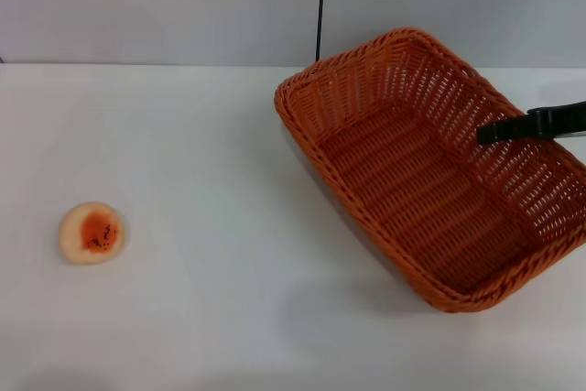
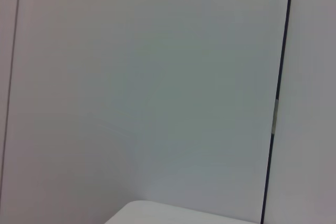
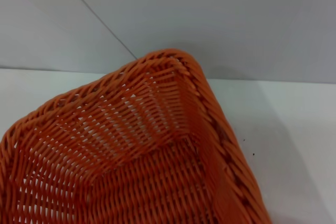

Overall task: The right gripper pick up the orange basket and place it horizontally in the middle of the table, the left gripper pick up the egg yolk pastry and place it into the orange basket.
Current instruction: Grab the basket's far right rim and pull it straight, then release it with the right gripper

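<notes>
From the head camera, I see the orange basket (image 1: 438, 169) sitting askew on the right half of the table (image 1: 211, 153), one corner near the far edge, its long sides running diagonally toward the near right. The right gripper (image 1: 482, 134) reaches in at a slant from the right edge of the table, its black prongs lying over the basket's right-hand long wall and pointing toward the basket's inside. I cannot tell whether those prongs are parted or pinched on the rim. The egg yolk pastry (image 1: 92, 233) rests alone by the table's left edge, well apart from the basket, orange patch facing up.

My left wrist camera shows only a pale wall panel with a dark vertical seam and a rounded corner of the table (image 2: 173, 214); the left gripper does not appear here or from the head.

The right wrist camera looks at a slant into a corner of the orange basket (image 3: 131, 145), braided rim and openwork sides filling the picture, white table (image 3: 294, 129) beyond it. No fingers show.
</notes>
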Robot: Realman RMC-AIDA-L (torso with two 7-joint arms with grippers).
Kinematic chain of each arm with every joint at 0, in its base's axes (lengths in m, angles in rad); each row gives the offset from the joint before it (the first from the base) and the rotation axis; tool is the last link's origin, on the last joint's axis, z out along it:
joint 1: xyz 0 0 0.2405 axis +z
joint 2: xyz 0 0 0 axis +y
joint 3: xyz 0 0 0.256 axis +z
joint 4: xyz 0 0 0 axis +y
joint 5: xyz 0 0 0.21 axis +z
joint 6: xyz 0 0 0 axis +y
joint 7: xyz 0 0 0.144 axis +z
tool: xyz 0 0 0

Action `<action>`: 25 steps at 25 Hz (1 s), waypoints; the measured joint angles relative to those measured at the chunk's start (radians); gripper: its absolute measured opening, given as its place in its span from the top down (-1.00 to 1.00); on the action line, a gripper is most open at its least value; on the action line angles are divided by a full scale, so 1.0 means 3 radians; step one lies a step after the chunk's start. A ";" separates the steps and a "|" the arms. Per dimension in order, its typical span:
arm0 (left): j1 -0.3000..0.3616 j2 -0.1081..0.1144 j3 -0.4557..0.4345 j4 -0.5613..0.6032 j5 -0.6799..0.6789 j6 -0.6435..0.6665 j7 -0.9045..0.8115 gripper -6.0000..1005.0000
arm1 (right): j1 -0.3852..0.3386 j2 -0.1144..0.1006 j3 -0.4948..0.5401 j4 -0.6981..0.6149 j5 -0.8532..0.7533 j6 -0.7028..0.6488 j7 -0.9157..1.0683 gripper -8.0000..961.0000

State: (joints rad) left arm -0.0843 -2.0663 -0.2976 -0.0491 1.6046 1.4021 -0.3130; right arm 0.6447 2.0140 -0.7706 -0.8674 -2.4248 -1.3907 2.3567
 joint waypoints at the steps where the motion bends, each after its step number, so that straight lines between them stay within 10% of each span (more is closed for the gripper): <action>1: 0.0000 0.0000 0.0000 0.0000 0.0000 0.0000 0.0000 -0.61 | 0.0000 0.0000 0.0000 0.0002 0.0000 0.0000 -0.0009 -0.36; 7: -0.0001 0.0001 -0.0004 0.0000 -0.0001 0.0000 0.0000 -0.61 | 0.0002 0.0024 -0.0004 0.0005 -0.0004 0.0029 -0.0041 -0.34; 18: -0.0011 0.0010 -0.0008 0.0016 0.0006 0.0009 0.0000 -0.62 | 0.0010 0.0032 -0.0020 -0.0022 0.0000 0.0021 -0.0043 0.59; 25: 0.0007 0.0012 -0.0014 0.0028 -0.0012 0.0058 0.0000 -0.62 | 0.0042 0.0030 -0.0248 -0.0072 -0.0008 0.0062 -0.0157 0.62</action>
State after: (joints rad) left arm -0.0823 -2.0626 -0.3019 -0.0408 1.6012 1.4195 -0.3130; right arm 0.6574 2.0230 -0.8451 -0.8888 -2.4272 -1.3722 2.3095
